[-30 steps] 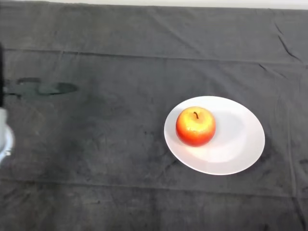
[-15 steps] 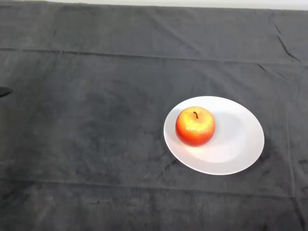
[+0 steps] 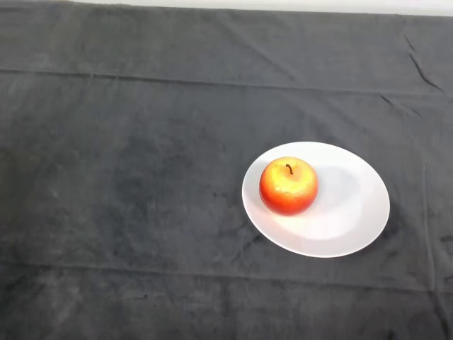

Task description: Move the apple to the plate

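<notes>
A red and yellow apple (image 3: 288, 186) stands upright, stem up, on the left part of a round white plate (image 3: 354, 205). The plate lies on the dark cloth, right of the middle of the head view. No part of the robot shows.
The dark grey cloth (image 3: 127, 177) covers the whole table, with a few creases. A pale strip of the far edge (image 3: 283, 4) runs along the top of the view.
The arm at the left edge and its shadow have drawn out of view to the left. The apple and the plate have not moved.
</notes>
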